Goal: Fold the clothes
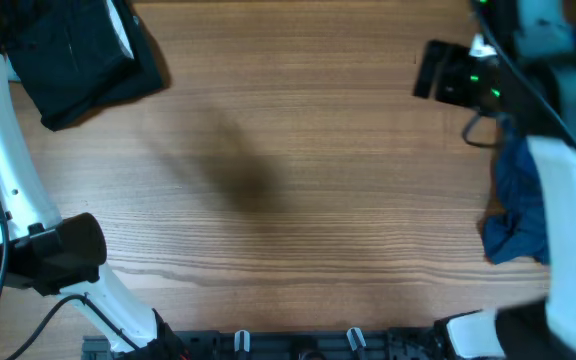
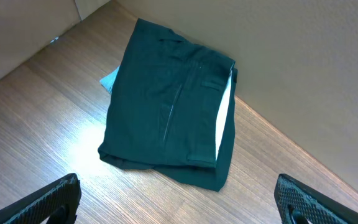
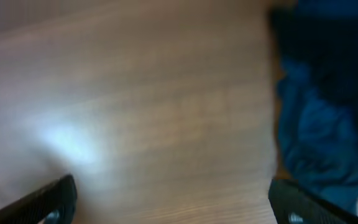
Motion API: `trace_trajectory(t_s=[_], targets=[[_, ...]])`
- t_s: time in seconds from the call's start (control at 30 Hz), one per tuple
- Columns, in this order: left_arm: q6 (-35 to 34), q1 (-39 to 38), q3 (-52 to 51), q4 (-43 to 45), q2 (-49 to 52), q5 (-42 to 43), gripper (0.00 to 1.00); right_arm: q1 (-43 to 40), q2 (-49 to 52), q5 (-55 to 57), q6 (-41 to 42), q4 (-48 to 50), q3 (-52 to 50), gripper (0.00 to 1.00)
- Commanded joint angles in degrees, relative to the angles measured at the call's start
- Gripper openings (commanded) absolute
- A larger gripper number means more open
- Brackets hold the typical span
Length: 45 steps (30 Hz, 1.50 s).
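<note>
Hovering above the wooden surface (image 1: 288, 150), the left hand (image 2: 179, 205) is released, fingers spread wide, holding nothing. Just beyond it the black shorts (image 2: 166, 112) lie folded in a compact rectangle at the surface's far left corner. Pale lining shows along one edge and a light-blue scrap (image 2: 109, 79) peeks from beneath. The fold looks done; the loose near hem would want tucking, pinched at its edge rather than its middle. The right hand (image 3: 173, 202), also released and empty, is near a crumpled blue garment (image 3: 319, 143). No container is in view.
</note>
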Motion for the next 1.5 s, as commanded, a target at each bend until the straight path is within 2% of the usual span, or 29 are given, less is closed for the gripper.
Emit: trace_trajectory(t_s=[0.0,0.07,0.13,0.27,0.43,0.53,1.07,1.17,1.33,1.47], targets=[[0.11,-0.02,-0.26,0.31,0.0,0.48,1.0,-0.15,-10.1,8.07,-9.38,4.85,0.2,1.0],[0.11,-0.02,-0.26,0.31,0.0,0.48,1.0,-0.15,-13.16,8.0,-16.9,6.71,0.2,1.0],[0.11,-0.02,-0.26,0.31,0.0,0.46,1.0,-0.52,-15.76,8.02,-20.5,6.75,0.2,1.0],[0.11,-0.02,-0.26,0.31,0.0,0.46,1.0,-5.03,-19.1,4.48,-20.33,7.72,-1.27,1.0],[0.11,-0.02,-0.26,0.31,0.0,0.46,1.0,-10.71,-25.77,-1.14,-20.33,11.67,-10.71,1.0],[0.11,-0.02,-0.26,0.31,0.0,0.46,1.0,-11.67,-31.89,-2.34,-20.31,18.38,-21.03,1.0],[0.11,-0.02,-0.26,0.31,0.0,0.46,1.0,-16.72,-68.81,-6.86,-19.69,71.23,-87.47,1.0],[0.11,-0.02,-0.26,0.31,0.0,0.48,1.0,-16.7,-74.58,-7.06,-18.16,78.55,-96.74,1.0],[0.11,-0.02,-0.26,0.31,0.0,0.48,1.0,-16.72,-82.6,-6.99,-7.78,85.7,-108.43,1.0],[0.11,-0.02,-0.26,0.31,0.0,0.48,1.0,-16.7,-85.77,-7.04,-8.87,93.0,-114.03,1.0]])
